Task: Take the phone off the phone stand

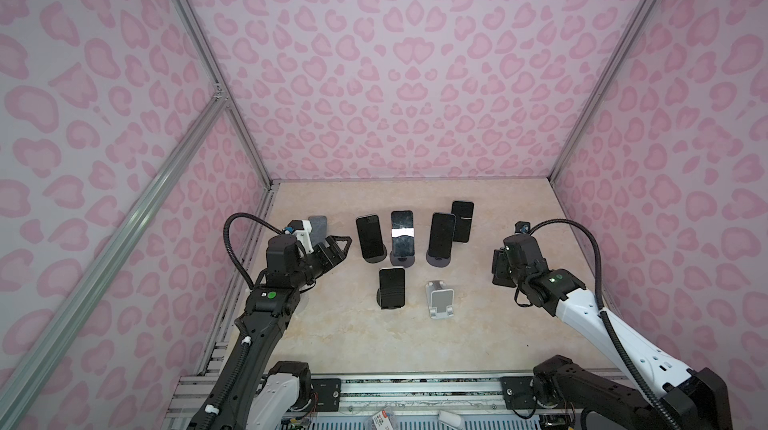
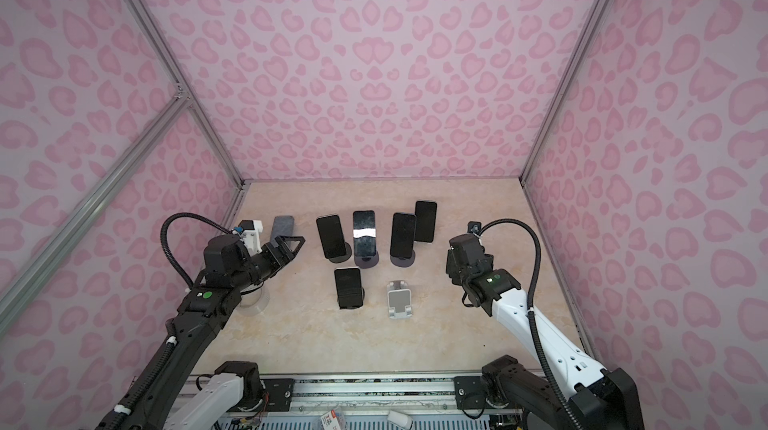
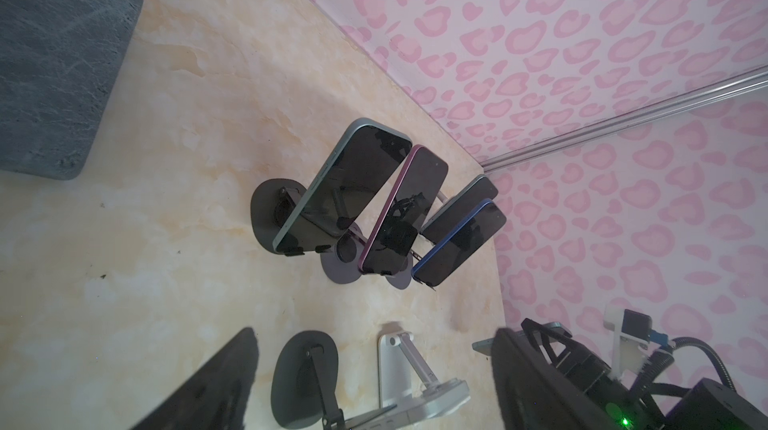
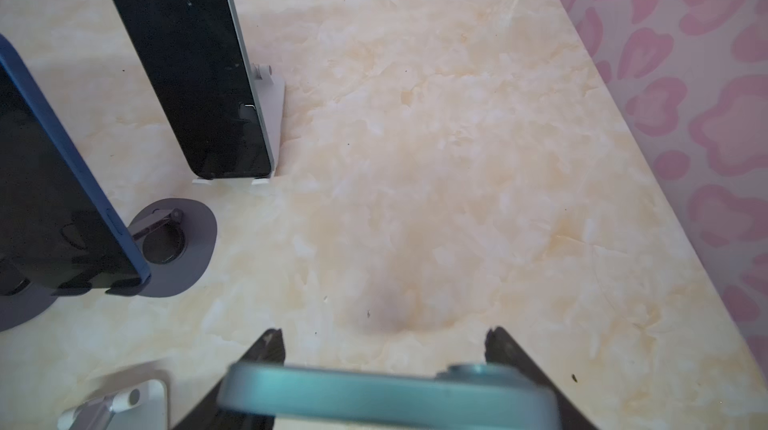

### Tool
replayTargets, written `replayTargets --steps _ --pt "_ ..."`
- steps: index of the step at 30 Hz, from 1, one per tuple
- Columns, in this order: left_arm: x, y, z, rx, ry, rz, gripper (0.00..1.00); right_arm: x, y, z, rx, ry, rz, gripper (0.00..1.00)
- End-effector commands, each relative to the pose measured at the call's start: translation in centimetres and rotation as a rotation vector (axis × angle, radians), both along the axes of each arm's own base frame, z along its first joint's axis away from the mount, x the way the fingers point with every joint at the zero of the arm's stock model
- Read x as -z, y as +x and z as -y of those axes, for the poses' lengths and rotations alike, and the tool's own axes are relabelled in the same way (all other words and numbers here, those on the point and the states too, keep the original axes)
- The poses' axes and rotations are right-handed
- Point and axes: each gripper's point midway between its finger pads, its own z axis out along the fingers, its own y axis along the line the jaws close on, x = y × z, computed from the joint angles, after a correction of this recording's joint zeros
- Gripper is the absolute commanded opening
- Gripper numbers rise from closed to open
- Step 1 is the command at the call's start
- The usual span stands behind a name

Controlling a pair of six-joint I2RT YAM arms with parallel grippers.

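Top views: bench of marbled beige inside pink-patterned walls.
Back row: four back-row phones leaned on their stands, screens dark.
Front row: front phone stood on a stand, with the white stand just beside it and carrying nothing.
Left jaws: spread and holding nothing, between the grey pad and the nearest back-row phone.
Right jaws: over the right side of the bench, well apart from the white stand; grip was hidden under the wrist.
Left wrist view: the arm's own dark fingers stood wide apart with two stands on the bench between them.
Grey pad: lay flat on the bench.
Teal phone: a pale edge showed in the right jaws, beyond the white stand.
Right wrist view: right jaws pinched the teal phone, which lay across both fingers.
Phone position: off every stand, over bare bench, apart from the white stand.
Neighbours: blue-edged phone on a round grey base; pale-edged phone on a white folding stand.
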Motion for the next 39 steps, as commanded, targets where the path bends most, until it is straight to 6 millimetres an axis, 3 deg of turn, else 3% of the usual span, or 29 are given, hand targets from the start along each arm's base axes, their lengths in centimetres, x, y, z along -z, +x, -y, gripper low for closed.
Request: replayTargets --steps 1,9,15,24,39 --pt "-0.7 0.3 0.2 0.007 -0.008 0.024 0.91 -0.6 1.6 -0.4 -0.024 0.005 0.021 0.65" --pt "-0.8 0.3 0.3 0.016 -0.011 0.026 0.91 0.5 3.7 0.4 0.008 -0.016 -0.03 0.64" --pt "-0.6 0.4 0.3 0.019 -0.008 0.026 0.91 1.9 4.2 1.0 0.026 -0.041 -0.101 0.64" --pt "-0.2 0.6 0.7 0.034 -0.024 0.005 0.91 5.0 3.5 -0.1 -0.033 -0.043 -0.27 0.65" --pt "-0.1 0.6 0.8 0.041 -0.023 0.006 0.91 9.0 3.0 -3.3 -0.127 0.09 -0.38 0.65"
